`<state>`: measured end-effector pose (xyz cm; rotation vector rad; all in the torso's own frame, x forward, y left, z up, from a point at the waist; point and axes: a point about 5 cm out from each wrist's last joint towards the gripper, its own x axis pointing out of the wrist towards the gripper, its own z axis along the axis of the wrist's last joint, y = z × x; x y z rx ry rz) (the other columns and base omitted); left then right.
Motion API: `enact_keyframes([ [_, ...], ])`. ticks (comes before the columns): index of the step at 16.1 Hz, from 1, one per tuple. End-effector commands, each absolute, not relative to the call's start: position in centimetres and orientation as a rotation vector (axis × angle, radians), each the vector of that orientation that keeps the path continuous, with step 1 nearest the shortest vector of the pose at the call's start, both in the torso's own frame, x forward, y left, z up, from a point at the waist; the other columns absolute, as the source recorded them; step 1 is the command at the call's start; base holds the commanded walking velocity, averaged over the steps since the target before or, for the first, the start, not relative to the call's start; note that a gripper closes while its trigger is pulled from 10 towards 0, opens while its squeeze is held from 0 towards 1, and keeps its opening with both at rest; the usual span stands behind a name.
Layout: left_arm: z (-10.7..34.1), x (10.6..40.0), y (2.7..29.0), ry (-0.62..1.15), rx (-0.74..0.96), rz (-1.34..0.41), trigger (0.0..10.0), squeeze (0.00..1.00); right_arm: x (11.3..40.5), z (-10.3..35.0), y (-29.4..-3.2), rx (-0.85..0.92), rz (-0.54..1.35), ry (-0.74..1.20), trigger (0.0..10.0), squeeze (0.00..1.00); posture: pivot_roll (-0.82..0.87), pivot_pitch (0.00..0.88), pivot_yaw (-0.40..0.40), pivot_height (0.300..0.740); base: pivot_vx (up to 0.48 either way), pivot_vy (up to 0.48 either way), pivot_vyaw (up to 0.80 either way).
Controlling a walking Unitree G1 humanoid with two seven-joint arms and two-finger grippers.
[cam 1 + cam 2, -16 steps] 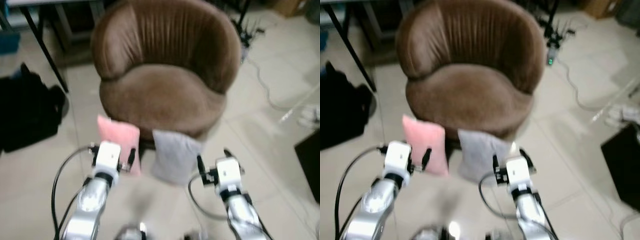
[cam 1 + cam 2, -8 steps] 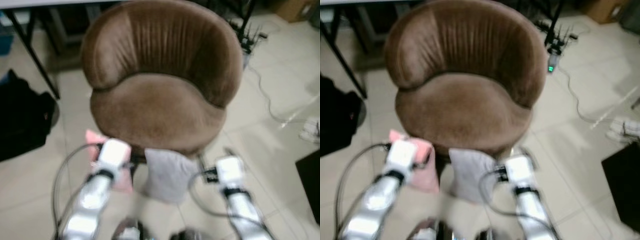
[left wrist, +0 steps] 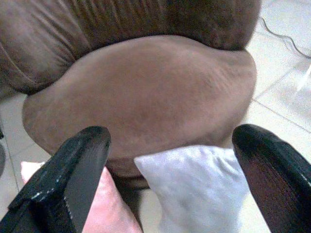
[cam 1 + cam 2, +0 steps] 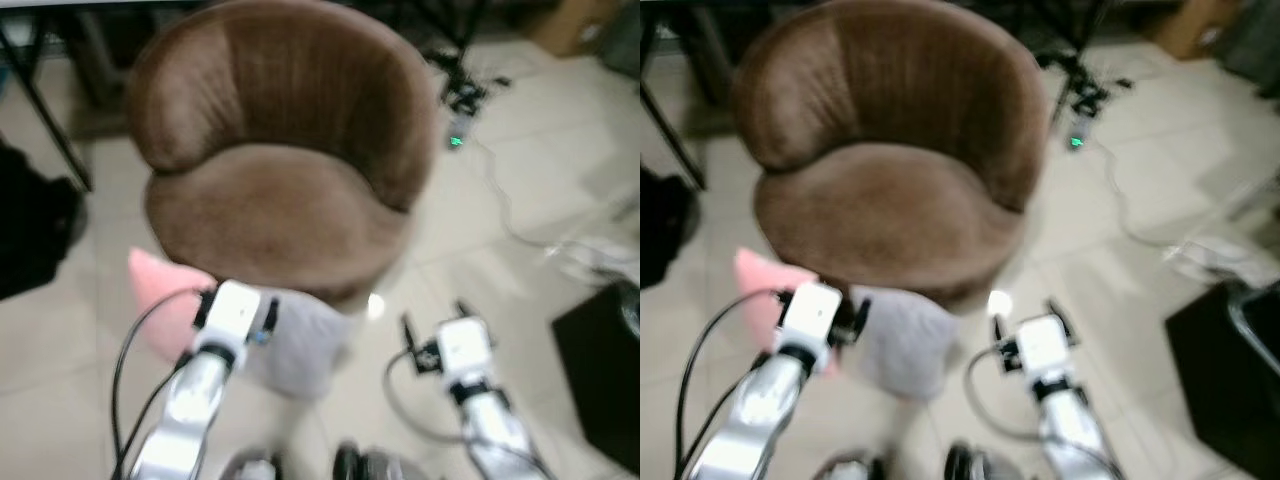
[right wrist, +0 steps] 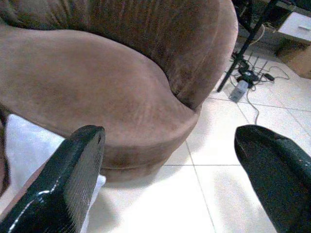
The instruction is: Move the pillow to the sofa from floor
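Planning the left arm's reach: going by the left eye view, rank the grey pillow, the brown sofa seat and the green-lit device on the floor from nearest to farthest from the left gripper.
From the left gripper:
1. Grey pillow: just beyond it, leaning on the sofa's base.
2. Brown sofa seat: behind and above the pillow.
3. Green-lit device: far back on the floor, toward the robot's right.

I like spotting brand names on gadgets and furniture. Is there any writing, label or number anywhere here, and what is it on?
None can be read.
Brown armchair: no label visible.
Pink pillow and grey pillow: plain, no print.
White blocks on the robot's wrists: blurred, no text legible.
Small device with a green light on the floor: too small and blurred to read.
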<state>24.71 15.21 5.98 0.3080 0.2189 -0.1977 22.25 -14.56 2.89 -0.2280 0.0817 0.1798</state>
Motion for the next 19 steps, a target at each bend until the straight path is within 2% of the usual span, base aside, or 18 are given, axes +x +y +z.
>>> enact_keyframes([
  [1,6.12,24.68,15.03,0.217,0.31,-0.192,10.0,0.0,22.45,3.24,-15.19,-0.247,0.175,0.069,10.0,0.0,0.11,0.159,-0.036,0.74,0.0,0.0,0.0],
  [5,6.07,24.46,14.93,0.225,0.289,-0.175,10.0,0.0,22.41,3.37,-15.3,-0.259,0.198,0.059,10.0,0.0,0.1,0.161,-0.04,0.74,0.473,0.0,0.0],
  [10,6.11,24.41,14.75,0.231,0.289,-0.163,10.0,0.0,22.43,3.25,-15.46,-0.25,0.211,0.076,10.0,0.0,0.1,0.162,-0.049,0.74,0.06,0.075,0.0],
  [15,6.24,24.55,14.65,0.241,0.349,-0.18,10.0,0.0,22.45,3.01,-15.69,-0.272,0.21,0.109,10.0,0.0,0.1,0.167,-0.05,0.74,0.464,0.0,0.0],
  [19,6.33,24.6,14.58,0.227,0.331,-0.173,10.0,0.0,22.4,2.62,-15.13,-0.266,0.228,0.12,10.0,0.0,0.1,0.168,-0.051,0.74,0.0,0.0,0.0],
])
